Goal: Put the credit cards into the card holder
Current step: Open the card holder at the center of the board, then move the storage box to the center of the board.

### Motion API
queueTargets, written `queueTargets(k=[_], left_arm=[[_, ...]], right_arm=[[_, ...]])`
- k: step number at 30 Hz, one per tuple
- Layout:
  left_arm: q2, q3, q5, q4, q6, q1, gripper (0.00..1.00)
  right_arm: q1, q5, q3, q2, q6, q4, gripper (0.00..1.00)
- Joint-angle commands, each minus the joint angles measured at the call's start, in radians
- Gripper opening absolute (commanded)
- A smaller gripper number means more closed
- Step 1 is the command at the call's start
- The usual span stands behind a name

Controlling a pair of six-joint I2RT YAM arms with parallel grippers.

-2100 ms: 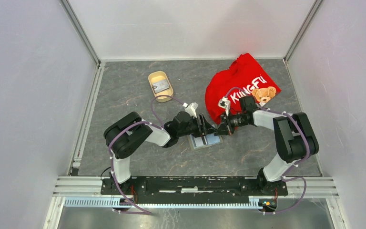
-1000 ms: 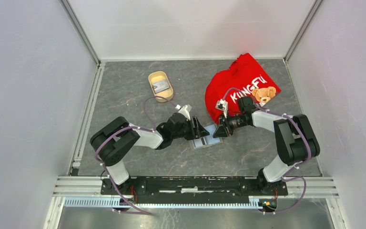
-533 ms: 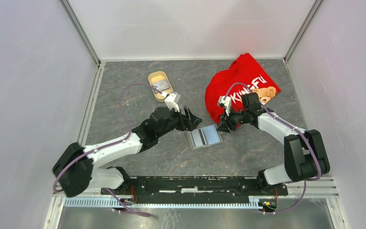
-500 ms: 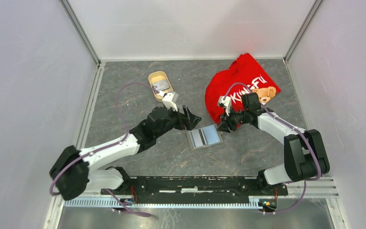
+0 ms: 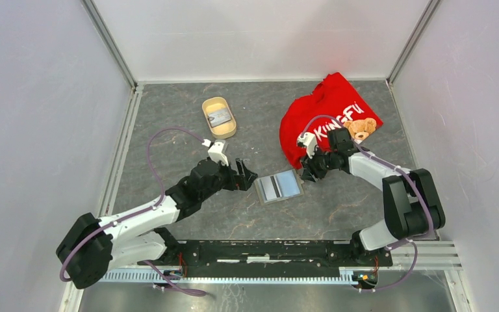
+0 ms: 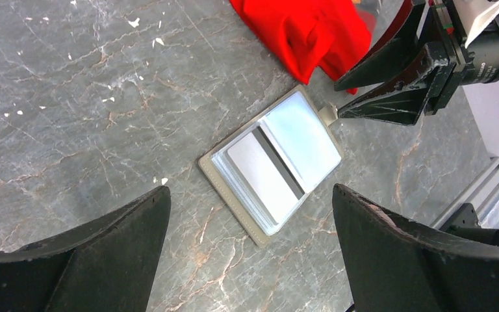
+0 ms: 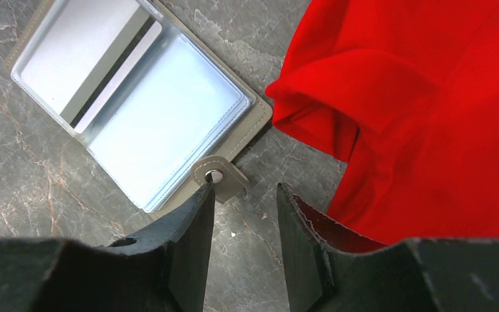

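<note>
You had the small flat grey folding card holder (image 5: 279, 187) lying open on the grey marbled tabletop (image 5: 169, 123), pale shiny pockets facing up and a dark stripe running across its middle. It sat between your two arms, near the table's centre.

Your left gripper (image 5: 245, 175) hung just to the left of the holder, not touching it. Its jaws were spread wide with nothing between them; from the left wrist camera the open holder (image 6: 273, 166) showed in the gap between the two dark fingers (image 6: 104, 253).

Your right gripper (image 5: 307, 170) was at the holder's right edge, beside the crumpled red shirt (image 5: 328, 117) with white lettering and a bear print. Its jaws stood a little apart and gripped nothing. From the right wrist camera, bare table showed between them, and one fingertip (image 7: 201, 201) sat right at the holder's small grey snap tab (image 7: 217, 177); you could not tell whether it touched.

One small grey rectangular credit card (image 5: 219, 117) lay inside the beige oval tray (image 5: 227, 132), well apart from the holder, toward the far left of the table.
</note>
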Motion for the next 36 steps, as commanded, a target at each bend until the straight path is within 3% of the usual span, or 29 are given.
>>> queueTargets(k=[1, 12, 17, 20, 28, 36], left_arm=[[0.000, -0.011, 0.029, 0.054, -0.033, 0.003, 1.00], [0.017, -0.029, 0.057, 0.078, -0.049, 0.003, 0.99], [0.021, -0.036, 0.088, 0.103, -0.058, 0.003, 0.99], [0.032, -0.015, 0.089, 0.110, -0.059, 0.004, 0.99], [0.050, 0.344, -0.004, -0.200, 0.198, 0.117, 0.99], [0.313, 0.748, 0.031, -0.450, 0.432, 0.334, 1.00]], right_arm=[[0.004, -0.028, 0.008, 0.037, -0.027, -0.012, 0.47], [0.003, -0.176, 0.032, 0.085, -0.113, -0.111, 0.46], [0.002, -0.148, 0.021, 0.031, -0.123, -0.094, 0.59], [0.002, -0.155, 0.018, 0.013, -0.128, -0.092, 0.59], [-0.023, -0.159, 0.020, -0.105, -0.186, -0.105, 0.60], [-0.102, -0.233, 0.027, -0.288, -0.249, -0.122, 0.62]])
